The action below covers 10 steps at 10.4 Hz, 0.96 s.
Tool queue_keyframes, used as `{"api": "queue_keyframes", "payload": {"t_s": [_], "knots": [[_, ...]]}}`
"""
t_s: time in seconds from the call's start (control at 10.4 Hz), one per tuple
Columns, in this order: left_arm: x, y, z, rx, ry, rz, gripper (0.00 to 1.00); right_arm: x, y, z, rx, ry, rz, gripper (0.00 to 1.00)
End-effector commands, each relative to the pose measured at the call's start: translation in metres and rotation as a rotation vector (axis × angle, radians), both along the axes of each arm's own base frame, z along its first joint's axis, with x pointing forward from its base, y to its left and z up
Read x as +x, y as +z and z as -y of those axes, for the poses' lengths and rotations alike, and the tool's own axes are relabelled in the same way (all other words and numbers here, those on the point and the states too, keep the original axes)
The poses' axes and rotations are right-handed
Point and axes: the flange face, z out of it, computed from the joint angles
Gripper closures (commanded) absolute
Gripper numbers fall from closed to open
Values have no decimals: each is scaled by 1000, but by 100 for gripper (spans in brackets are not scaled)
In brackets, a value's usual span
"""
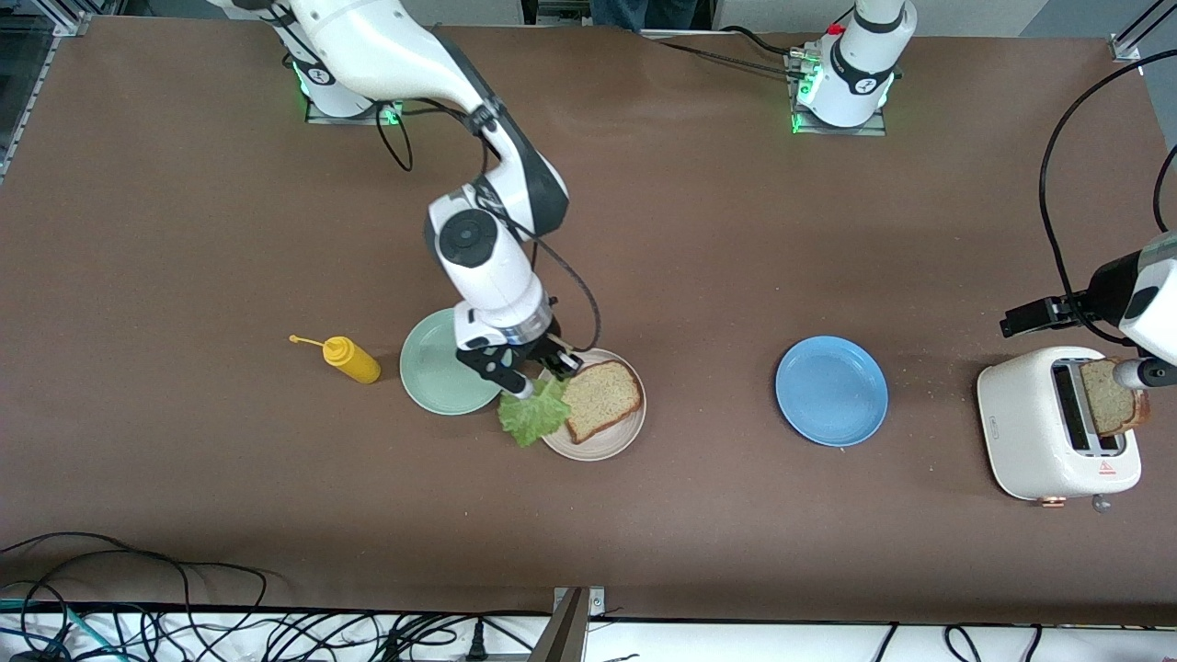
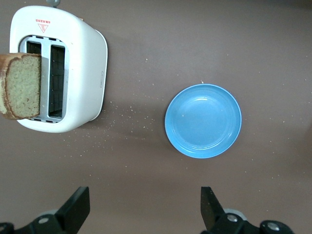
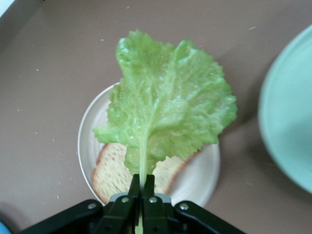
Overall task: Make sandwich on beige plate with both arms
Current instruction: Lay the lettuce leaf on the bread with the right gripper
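Lettuce [image 3: 165, 102] hangs from my right pincer [image 1: 524, 386], which is clenched on the leaf's pale stem over the rim of the beige plate [image 1: 611, 441], on the side where the mint green plate [image 1: 432, 372] sits. The beige plate carries one slice of brown bread [image 1: 599, 397], lying flat; the leaf droops past the plate's edge toward the green plate. The green plate touches or nearly touches the beige one, and a yellow squeeze bottle [image 1: 349, 359] lies on the worktop [image 1: 644, 230] just beside it, toward my right arm's end.

My left pincer [image 2: 144, 209] is released, jaws spread wide, holding nothing, up over the bare worktop near the blue plate [image 2: 203, 120]. A white toaster [image 2: 80, 68] stands at my left arm's end with a second bread slice [image 2: 22, 85] sticking up out of one slot.
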Motion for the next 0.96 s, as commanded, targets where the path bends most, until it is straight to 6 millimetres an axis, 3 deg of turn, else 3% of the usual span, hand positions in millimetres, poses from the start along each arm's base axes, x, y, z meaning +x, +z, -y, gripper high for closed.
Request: {"api": "queue_keyframes", "payload": {"t_s": [0.0, 0.1, 0.29, 0.38, 0.57, 0.86], "knots": [[0, 2, -2, -18, -15, 8, 0, 1, -14, -29, 72, -3, 40, 100], [0, 2, -2, -18, -15, 8, 0, -3, -18, -33, 75, -2, 28, 100], [1, 1, -2, -18, -14, 6, 0, -5, -13, -35, 69, 8, 22, 1], [1, 0, -2, -18, -15, 5, 0, -9, -5, -35, 46, 19, -15, 0], [1, -1, -2, -19, -15, 3, 0, -10, 28, -25, -17, 53, -71, 0], [1, 2, -2, -19, -13, 8, 0, -1, 94, 22, -142, 193, -136, 0]]}}
